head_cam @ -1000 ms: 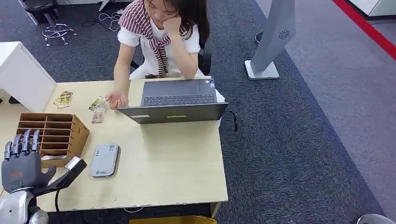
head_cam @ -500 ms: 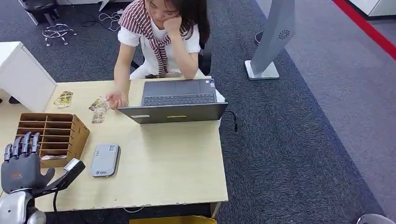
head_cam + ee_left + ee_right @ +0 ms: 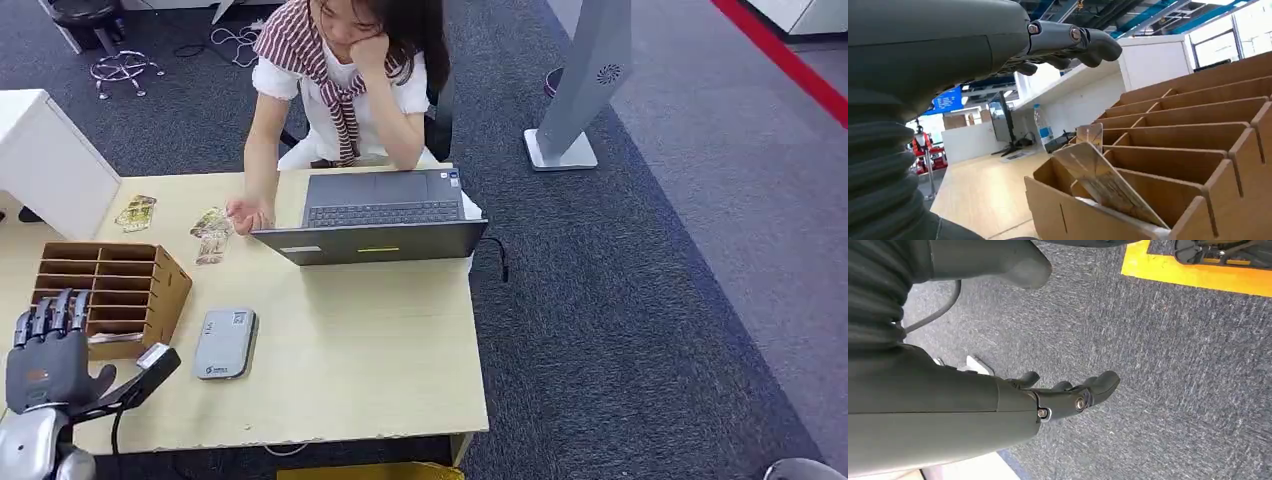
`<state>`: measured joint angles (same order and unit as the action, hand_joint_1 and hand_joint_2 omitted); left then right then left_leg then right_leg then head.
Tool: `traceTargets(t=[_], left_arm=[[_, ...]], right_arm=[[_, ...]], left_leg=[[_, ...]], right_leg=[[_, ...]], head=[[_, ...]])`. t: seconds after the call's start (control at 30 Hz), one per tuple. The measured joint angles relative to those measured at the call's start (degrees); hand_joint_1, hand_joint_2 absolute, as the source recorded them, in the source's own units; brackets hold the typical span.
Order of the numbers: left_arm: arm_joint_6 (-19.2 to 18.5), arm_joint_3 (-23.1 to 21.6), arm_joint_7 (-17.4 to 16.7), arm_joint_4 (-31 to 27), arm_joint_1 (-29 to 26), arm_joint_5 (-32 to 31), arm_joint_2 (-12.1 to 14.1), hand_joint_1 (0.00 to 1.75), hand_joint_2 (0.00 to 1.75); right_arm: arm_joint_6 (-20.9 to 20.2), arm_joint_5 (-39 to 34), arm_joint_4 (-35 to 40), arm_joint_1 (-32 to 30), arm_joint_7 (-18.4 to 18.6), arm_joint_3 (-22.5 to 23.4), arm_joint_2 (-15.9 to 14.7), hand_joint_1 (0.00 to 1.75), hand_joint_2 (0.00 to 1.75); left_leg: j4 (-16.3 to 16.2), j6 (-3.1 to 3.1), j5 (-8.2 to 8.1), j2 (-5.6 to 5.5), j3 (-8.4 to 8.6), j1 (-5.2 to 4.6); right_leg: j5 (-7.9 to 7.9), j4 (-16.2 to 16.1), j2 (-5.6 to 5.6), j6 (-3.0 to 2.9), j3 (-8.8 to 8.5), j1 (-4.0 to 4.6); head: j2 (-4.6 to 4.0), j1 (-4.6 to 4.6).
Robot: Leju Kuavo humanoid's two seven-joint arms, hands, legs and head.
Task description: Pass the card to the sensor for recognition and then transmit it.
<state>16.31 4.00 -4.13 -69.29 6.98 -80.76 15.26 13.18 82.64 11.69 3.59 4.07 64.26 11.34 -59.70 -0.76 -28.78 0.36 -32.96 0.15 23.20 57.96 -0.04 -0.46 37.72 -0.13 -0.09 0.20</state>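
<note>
Left hand (image 3: 47, 352) empty, fingers spread, just short of the wooden organizer (image 3: 140, 285). Card (image 3: 1108, 186) leans in the slot nearest it. Right hand (image 3: 1068, 395) hangs empty, fingers loosely apart, over carpet (image 3: 1173, 365).

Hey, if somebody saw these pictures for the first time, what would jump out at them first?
Probably the person seated at the far side of the table, behind an open laptop. Next, the robot's left hand, fingers spread and holding nothing, raised at the near left corner beside the wooden slotted organizer. A card sticks up from one of its front slots, and a grey sensor lies flat to the organizer's right.
</note>
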Motion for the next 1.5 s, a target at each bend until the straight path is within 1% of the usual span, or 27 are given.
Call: traceTargets(t=[0.2, 0.37, 0.5, 1.23, 1.5], left_arm=[[-0.2, 0.0, 0.2, 0.9, 0.2, 0.0, 0.0, 0.0, 1.75], [-0.4, 0.0, 0.2, 1.3, 0.3, 0.0, 0.0, 0.0, 1.75], [-0.9, 0.0, 0.3, 1.4, 0.4, 0.0, 0.0, 0.0, 1.75], [-1.2, 0.0, 0.5, 1.4, 1.9, 0.0, -0.2, 0.0, 1.75], [-2.0, 0.0, 0.5, 1.4, 2.8, 0.0, -0.2, 0.0, 1.75]], right_arm=[[0.0, 0.0, 0.0, 0.0, -0.1, 0.0, 0.0, 0.0, 1.75], [0.0, -0.1, 0.0, 0.0, -1.5, 0.0, 0.0, 0.0, 1.75], [0.1, 0.0, 0.0, 0.0, -1.8, 0.0, 0.0, 0.0, 1.75], [0.0, 0.0, 0.0, 0.0, -1.5, -0.1, -0.1, 0.0, 1.75], [0.0, 0.9, 0.0, 0.0, -1.6, -0.1, -0.1, 0.0, 1.75]], left_leg=[[0.0, 0.0, 0.0, 0.0, 0.0, 0.0], [0.0, 0.0, 0.0, 0.0, 0.0, 0.0], [0.0, 0.0, 0.0, 0.0, 0.0, 0.0], [0.0, 0.0, 0.0, 0.0, 0.02, -0.01], [0.0, 0.0, 0.0, 0.0, 0.03, -0.01]], right_leg=[[0.0, 0.0, 0.0, 0.0, 0.0, 0.0], [0.0, 0.0, 0.0, 0.0, 0.0, 0.0], [0.0, 0.0, 0.0, 0.0, 0.0, 0.0], [0.0, 0.0, 0.01, 0.0, 0.0, 0.0], [0.0, 0.0, 0.01, 0.0, 0.0, 0.0]], head=[[0.0, 0.0], [0.02, 0.0], [0.02, 0.0], [0.02, 0.0], [0.02, 0.0]])
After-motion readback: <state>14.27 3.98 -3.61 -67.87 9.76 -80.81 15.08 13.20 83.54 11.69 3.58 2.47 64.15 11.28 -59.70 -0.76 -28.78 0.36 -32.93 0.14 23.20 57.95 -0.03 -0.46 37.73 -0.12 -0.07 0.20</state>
